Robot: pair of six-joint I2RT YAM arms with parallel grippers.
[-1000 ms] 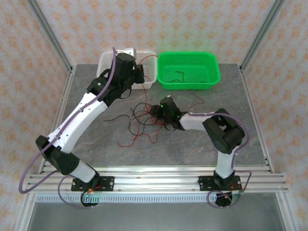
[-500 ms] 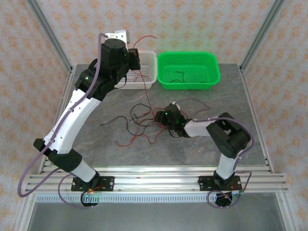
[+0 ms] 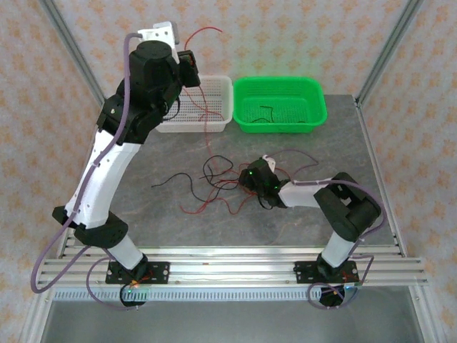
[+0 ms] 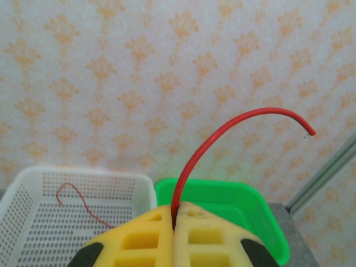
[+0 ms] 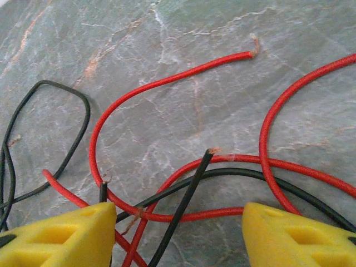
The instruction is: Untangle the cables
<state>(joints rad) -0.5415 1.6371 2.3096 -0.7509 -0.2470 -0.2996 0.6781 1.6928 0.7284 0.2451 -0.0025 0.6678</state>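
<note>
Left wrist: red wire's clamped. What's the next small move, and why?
Probably raise the left gripper a little higher: its red wire trails down into the tangle, so it isn't free for the white basket yet.

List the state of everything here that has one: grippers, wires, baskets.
left gripper, shut on the red wire, raised high.
red wire, lifted, free end curling up.
right gripper, open, low over the tangle.
tangle, red and black wires crossed on the table.
white basket, upright, a red strand in or over it.
green basket, upright, a black wire inside.
</note>
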